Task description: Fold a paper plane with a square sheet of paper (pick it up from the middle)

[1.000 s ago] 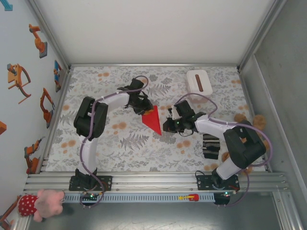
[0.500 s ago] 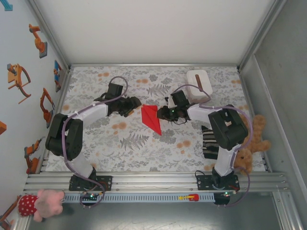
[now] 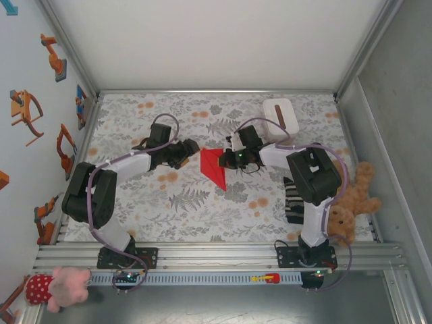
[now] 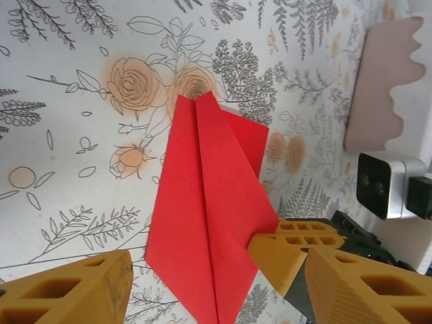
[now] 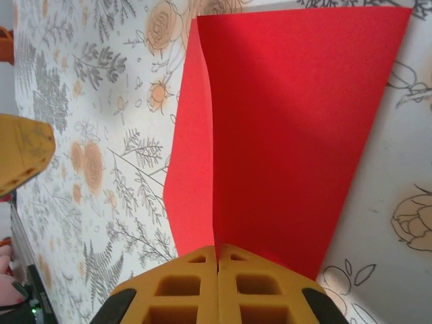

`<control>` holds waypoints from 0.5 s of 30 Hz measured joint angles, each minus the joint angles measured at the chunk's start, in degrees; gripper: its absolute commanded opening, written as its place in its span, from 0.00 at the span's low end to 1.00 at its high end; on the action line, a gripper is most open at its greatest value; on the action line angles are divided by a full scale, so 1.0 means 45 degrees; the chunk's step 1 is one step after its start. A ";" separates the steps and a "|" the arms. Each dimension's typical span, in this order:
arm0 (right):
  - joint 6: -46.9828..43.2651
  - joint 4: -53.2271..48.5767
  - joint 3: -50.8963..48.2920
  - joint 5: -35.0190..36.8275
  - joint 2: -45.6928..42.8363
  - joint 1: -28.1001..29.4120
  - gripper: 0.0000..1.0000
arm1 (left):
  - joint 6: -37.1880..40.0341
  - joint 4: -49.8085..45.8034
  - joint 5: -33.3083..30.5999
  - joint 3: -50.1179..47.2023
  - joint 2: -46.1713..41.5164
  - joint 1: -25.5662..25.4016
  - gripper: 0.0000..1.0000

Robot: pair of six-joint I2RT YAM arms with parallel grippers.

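The right tool (image 5: 217, 268) has clamped onto the paper plane (image 5: 283, 135).

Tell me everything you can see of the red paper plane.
The paper plane is thin, matte, bright red paper folded into a kite outline, its one sharp tip pointing toward the near right. A straight centre crease runs its length, and a lower layer peeks out by the blunt end. It lies nearly flat on the floral tablecloth, mid-table. The shut right gripper touches its right edge; pinching or just pressing, I cannot tell. The open left gripper hangs close on its left, seemingly apart.
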 measured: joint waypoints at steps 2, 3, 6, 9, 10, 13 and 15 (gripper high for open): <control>0.0160 0.0393 -0.0209 -0.0083 -0.0262 -0.0053 0.00 | -0.0073 0.0418 0.0117 -0.0335 -0.0306 0.0000 0.76; 0.0272 0.0593 -0.0379 -0.0146 -0.0515 -0.0087 0.00 | -0.0136 0.0699 0.0185 -0.0559 -0.0525 0.0000 0.78; 0.0719 0.1297 -0.0933 -0.0321 -0.1540 -0.0228 0.00 | -0.0355 0.1695 0.0534 -0.1195 -0.1224 0.0000 0.84; 0.1365 0.2268 -0.1316 -0.0588 -0.2545 -0.0345 0.00 | -0.0651 0.2973 0.1093 -0.1690 -0.1836 -0.0024 0.88; 0.1603 0.2628 -0.1433 -0.0685 -0.2846 -0.0369 0.00 | -0.0743 0.3351 0.1243 -0.1768 -0.1967 -0.0063 0.89; 0.2463 0.3755 -0.1744 -0.1015 -0.3638 -0.0427 0.00 | -0.0942 0.4439 0.1671 -0.1841 -0.2327 -0.0335 0.89; 0.3021 0.4439 -0.1855 -0.1224 -0.3997 -0.0437 0.00 | -0.0971 0.4983 0.1933 -0.1841 -0.2531 -0.0617 0.89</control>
